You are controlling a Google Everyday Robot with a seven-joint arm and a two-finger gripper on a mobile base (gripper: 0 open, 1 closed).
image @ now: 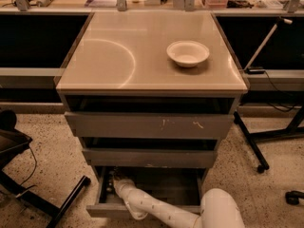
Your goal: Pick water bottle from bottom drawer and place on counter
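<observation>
The bottom drawer [152, 209] is pulled open below two other grey drawers. My white arm reaches into it from the lower right. The gripper [115, 178] is deep in the drawer's left rear corner. A slim upright shape, which looks like the water bottle [109, 182], stands against the drawer's left wall right at the gripper; the two overlap, so I cannot tell whether it is held. The counter [118, 56] is the glossy tan top of the cabinet, with a curved arc mark on its left half.
A white bowl [187, 53] sits on the counter's right half. The middle drawer [149, 157] and the scratched top drawer [149, 125] stick out above the gripper. A black chair base [28, 194] is at the left and stand legs [256, 148] are at the right.
</observation>
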